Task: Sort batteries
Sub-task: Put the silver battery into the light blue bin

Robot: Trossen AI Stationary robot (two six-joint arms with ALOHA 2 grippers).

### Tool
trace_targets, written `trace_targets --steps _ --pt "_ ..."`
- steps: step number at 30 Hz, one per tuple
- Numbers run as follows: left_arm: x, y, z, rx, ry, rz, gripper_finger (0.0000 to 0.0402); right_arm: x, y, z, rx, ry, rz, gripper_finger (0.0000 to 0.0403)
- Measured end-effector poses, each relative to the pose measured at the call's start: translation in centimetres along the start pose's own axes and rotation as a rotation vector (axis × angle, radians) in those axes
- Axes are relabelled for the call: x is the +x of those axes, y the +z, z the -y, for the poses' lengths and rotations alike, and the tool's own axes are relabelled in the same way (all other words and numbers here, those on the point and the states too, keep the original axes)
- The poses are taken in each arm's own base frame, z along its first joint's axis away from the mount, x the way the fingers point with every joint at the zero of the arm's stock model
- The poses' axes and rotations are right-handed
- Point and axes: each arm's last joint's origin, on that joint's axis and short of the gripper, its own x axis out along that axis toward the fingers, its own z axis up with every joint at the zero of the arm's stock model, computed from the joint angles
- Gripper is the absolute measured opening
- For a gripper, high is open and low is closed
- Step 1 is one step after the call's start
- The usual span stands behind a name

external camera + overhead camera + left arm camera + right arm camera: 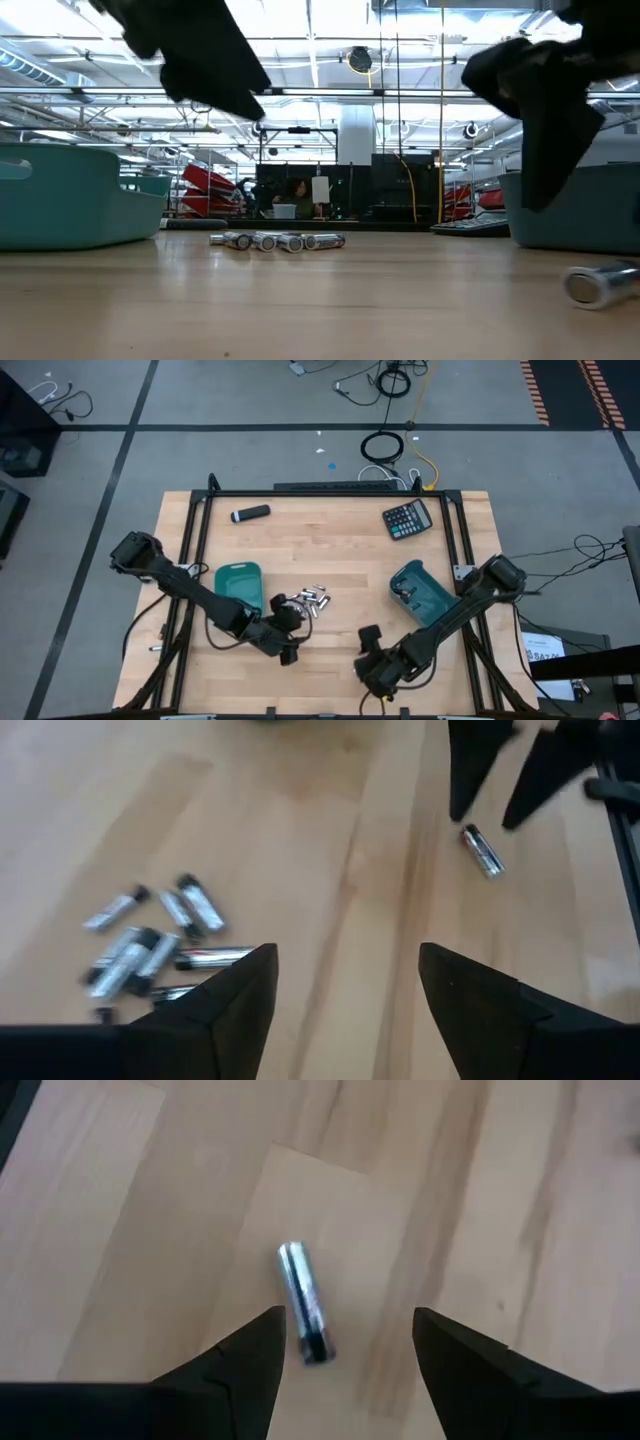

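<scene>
Several small silvery batteries (pixel 305 600) lie in a loose pile on the wooden table between two teal bins; they also show in the low view (pixel 280 241) and the left wrist view (pixel 150 945). One single battery (pixel 303 1302) lies flat on the table by itself toward the near right (pixel 600 283). My right gripper (pixel 350 1320) hangs open just above it, a finger on either side, touching nothing. My left gripper (pixel 345 955) is open beside the pile, on its near side (pixel 288 630), with nothing between its fingers.
A teal bin (pixel 238 585) stands left of the pile and another teal bin (pixel 422 590) stands to the right. A black calculator (pixel 408 518) and a dark marker-like cylinder (pixel 250 513) lie near the far edge. Bare wood stretches between them.
</scene>
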Motion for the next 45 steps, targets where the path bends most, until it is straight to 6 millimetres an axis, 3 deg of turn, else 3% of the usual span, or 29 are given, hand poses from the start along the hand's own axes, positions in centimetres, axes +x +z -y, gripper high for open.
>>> trace_targets --steps 4,7,11,14,18,23,29,34,40,42,45 --pt "-2.2 0.7 0.0 -0.006 0.016 0.056 0.0253 0.3 0.1 -0.8 0.024 0.051 0.020 0.0210" --pt "-3.4 1.0 0.0 -0.019 0.020 0.085 0.0253 1.6 -0.8 -1.6 0.015 0.067 -0.022 0.0210" --pt "-4.0 1.2 -0.1 -0.025 0.038 0.104 0.0253 4.0 -1.9 -2.3 0.011 0.110 -0.078 0.0209" --pt "-4.1 1.1 -0.1 -0.028 0.041 0.102 0.0253 4.7 -2.1 -2.4 0.023 0.072 -0.089 0.0197" --pt "-4.1 0.9 -0.2 -0.032 0.050 0.084 0.0253 4.7 -2.0 -2.1 -0.002 0.068 -0.081 0.0147" --pt "-4.1 0.8 -0.1 -0.054 0.013 0.052 0.0253 4.5 -1.9 -1.7 -0.057 0.072 -0.090 0.0029" --pt "-3.9 0.8 -0.2 -0.064 -0.022 0.022 0.0253 4.2 -1.7 -1.0 -0.091 0.051 -0.078 0.0025" --pt "-4.7 1.0 0.3 0.006 0.135 0.197 0.0253 2.2 -0.5 2.0 -0.113 -0.087 -0.008 0.0025" --pt "-7.3 1.2 0.3 0.069 0.218 0.294 0.0253 -0.2 3.1 7.1 -0.027 -0.207 0.226 0.0025" --pt "-7.5 1.3 0.4 0.063 0.215 0.304 0.0253 -0.8 4.1 8.8 -0.014 -0.244 0.306 0.0025" --pt "-7.5 1.5 0.6 0.081 0.198 0.314 0.0253 -3.3 5.9 11.4 0.011 -0.339 0.480 0.0025"
